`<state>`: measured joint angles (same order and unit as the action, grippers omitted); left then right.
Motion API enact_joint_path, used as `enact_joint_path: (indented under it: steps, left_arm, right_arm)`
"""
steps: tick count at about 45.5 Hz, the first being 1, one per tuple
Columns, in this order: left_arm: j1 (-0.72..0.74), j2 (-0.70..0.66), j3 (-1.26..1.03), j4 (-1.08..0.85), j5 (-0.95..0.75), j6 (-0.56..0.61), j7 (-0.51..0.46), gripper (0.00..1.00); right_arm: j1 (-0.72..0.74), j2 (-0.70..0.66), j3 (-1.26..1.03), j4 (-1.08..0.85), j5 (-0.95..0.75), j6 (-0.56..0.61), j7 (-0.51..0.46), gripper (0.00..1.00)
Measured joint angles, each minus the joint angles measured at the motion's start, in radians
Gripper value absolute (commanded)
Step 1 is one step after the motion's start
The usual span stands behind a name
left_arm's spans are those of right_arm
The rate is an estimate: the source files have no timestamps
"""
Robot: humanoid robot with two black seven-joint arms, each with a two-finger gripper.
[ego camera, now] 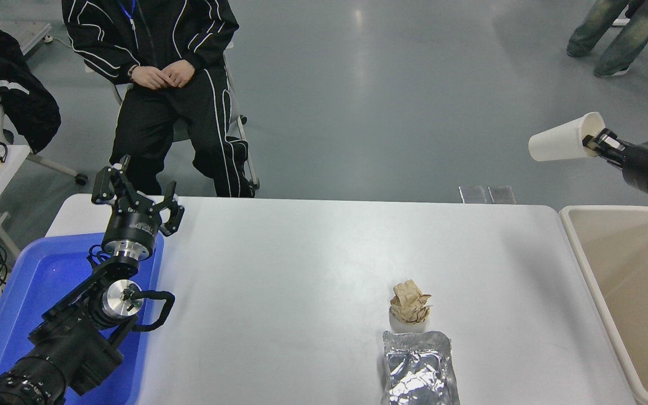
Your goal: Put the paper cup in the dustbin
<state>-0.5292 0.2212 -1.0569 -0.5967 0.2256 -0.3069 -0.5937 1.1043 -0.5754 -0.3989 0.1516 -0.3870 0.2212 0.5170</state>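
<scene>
My right gripper (595, 139) is shut on the rim of the white paper cup (563, 141) and holds it on its side, high in the air at the right edge, its base pointing left. The cup hangs beyond the table's far right corner, a little left of the beige dustbin (583, 259), which stands beside the table's right end with nothing visible inside. My left arm is parked at the lower left over the blue tray, its gripper (135, 194) open.
A crumpled tan paper wad (410, 303) and a silver foil pouch (418, 368) lie on the white table (301, 270). A bright blue tray (26, 292) is at the left. A person sits beyond the far edge; other legs show at top right.
</scene>
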Motion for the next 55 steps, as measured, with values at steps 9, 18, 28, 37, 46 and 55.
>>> enact_joint_path:
  steps: [9, 18, 28, 37, 46, 55]
  left_arm:
    - [0.000, -0.001, 0.000, 0.000, 0.000, 0.000, 0.000, 1.00]
    - [0.000, 0.000, 0.000, 0.000, 0.000, 0.000, 0.000, 1.00]
    - [0.000, 0.000, 0.000, 0.000, 0.000, 0.000, 0.000, 1.00]
    - [0.000, 0.000, 0.000, 0.000, 0.000, 0.000, 0.000, 1.00]
    - [0.000, 0.000, 0.000, 0.000, 0.000, 0.000, 0.000, 1.00]
    - [0.000, 0.000, 0.000, 0.000, 0.000, 0.000, 0.000, 1.00]
  right_arm:
    - [-0.096, -0.069, 0.044, -0.093, 0.043, 0.003, -0.008, 0.00]
    - [-0.196, -0.093, 0.069, -0.176, 0.060, -0.015, -0.058, 0.00]
    - [-0.300, -0.091, 0.127, -0.219, 0.067, -0.042, -0.178, 0.00]
    - [-0.389, -0.049, 0.154, -0.232, 0.070, -0.079, -0.232, 0.00]
    - [-0.441, 0.013, 0.164, -0.236, 0.071, -0.107, -0.251, 0.00]
    - [-0.467, 0.075, 0.168, -0.239, 0.072, -0.122, -0.260, 0.00]
